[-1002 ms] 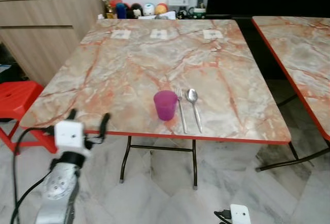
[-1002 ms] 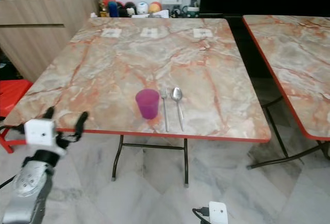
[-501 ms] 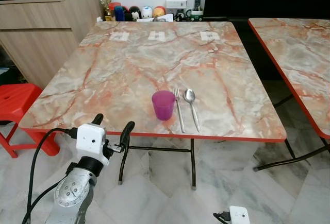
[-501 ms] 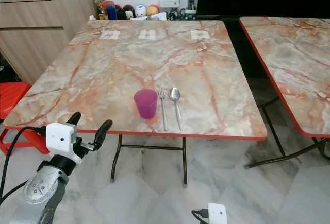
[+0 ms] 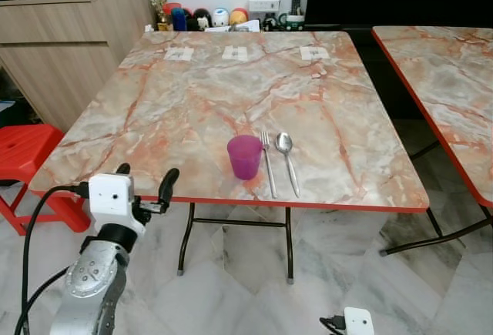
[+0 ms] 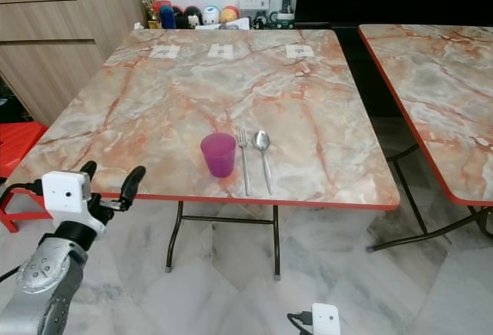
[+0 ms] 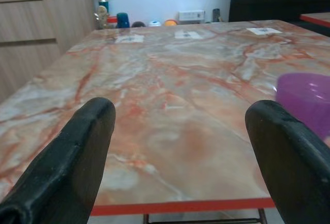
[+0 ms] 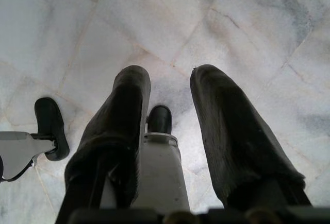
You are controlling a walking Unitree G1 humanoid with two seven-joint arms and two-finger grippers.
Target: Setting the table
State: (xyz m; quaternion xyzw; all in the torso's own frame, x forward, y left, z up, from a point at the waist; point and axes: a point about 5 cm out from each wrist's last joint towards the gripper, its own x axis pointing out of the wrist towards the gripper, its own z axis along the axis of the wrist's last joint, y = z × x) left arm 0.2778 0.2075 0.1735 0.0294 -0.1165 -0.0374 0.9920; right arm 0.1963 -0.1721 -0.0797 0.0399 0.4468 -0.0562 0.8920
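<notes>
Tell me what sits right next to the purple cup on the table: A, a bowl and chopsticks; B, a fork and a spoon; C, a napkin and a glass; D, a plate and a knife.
B: beside the purple cup on the table lie a fork and, just past it, a spoon, side by side near the front edge.

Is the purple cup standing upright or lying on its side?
Upright. The purple cup stands on the table with its round open mouth facing up, just left of the fork and spoon.
</notes>
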